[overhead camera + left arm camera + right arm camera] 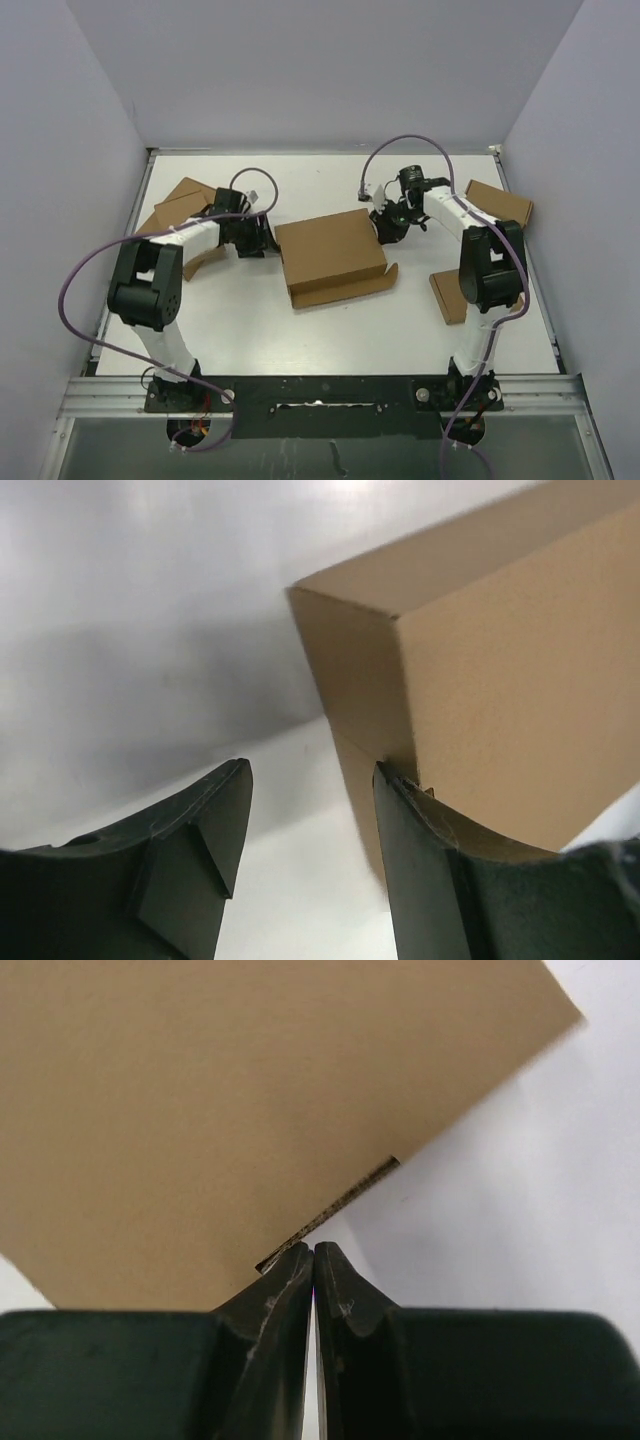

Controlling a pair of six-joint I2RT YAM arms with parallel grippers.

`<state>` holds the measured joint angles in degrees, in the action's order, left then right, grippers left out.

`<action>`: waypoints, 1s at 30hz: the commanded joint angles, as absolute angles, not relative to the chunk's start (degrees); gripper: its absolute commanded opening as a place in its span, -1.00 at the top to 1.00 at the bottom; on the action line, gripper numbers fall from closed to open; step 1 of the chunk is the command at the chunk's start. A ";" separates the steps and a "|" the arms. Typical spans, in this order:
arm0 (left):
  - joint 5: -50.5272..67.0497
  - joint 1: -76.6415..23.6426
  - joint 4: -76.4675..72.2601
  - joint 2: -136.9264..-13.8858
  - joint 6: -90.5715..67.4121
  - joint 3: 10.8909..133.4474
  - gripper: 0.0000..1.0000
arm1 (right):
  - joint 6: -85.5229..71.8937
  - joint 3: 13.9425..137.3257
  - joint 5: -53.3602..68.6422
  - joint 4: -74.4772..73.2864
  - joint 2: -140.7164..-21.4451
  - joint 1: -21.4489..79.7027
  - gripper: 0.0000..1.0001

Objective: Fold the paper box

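The paper box [330, 255], plain brown cardboard, lies folded up in the middle of the table, with a flap sticking out along its near edge. My left gripper [256, 238] is at the box's left side. In the left wrist view it [312, 770] stands open with bare table and the edge of the box's side wall showing between its fingers, and the right finger [420, 850] rests against the corner of the box [500, 700]. My right gripper [388, 226] is at the box's far right corner. In the right wrist view it [313, 1248] is shut with nothing in it, its tips touching the box's [230, 1090] cardboard edge.
Flat brown cardboard pieces lie at the left [183, 203], partly under the left arm, at the back right [498, 203] and at the right [449, 297] beside the right arm. White walls close in the table [250, 330] on three sides.
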<state>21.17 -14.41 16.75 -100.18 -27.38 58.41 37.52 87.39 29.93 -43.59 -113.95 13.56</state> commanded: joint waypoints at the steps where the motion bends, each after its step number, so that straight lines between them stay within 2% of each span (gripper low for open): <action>1: 27.64 -15.89 12.03 -107.99 -24.80 69.74 -0.03 | 38.53 79.67 38.61 -47.04 -106.55 18.40 0.83; 8: 30.98 -16.57 15.29 -118.83 -22.46 85.40 -0.04 | 41.49 72.54 40.38 -49.84 -100.15 19.73 0.77; 12: 31.68 -17.23 19.64 -123.72 -20.45 94.85 -0.05 | 44.88 71.40 43.63 -52.65 -97.64 19.66 0.65; 15: 26.52 -16.84 22.03 -122.01 -17.62 98.33 -0.09 | 48.88 70.88 45.26 -56.16 -94.83 17.89 0.54; 18: 21.12 -15.79 21.33 -115.71 -14.75 96.28 -0.13 | 53.40 70.75 47.97 -59.96 -91.30 15.09 0.43; 21: 19.15 -14.75 18.14 -106.75 -11.58 89.72 -0.14 | 58.07 70.77 50.56 -62.10 -88.01 13.90 0.26; 24: 23.95 -15.28 7.72 -94.45 -7.07 74.26 -0.14 | 60.69 69.58 53.95 -59.47 -85.21 14.46 -0.15; 27: 31.32 -19.27 -10.31 -78.76 -2.11 53.61 -0.14 | 67.09 66.25 59.27 -53.73 -83.09 15.06 -0.56; 30: 30.93 -29.92 -28.26 -67.21 5.15 33.85 -0.47 | 76.16 61.27 63.75 -46.65 -81.92 15.68 -0.83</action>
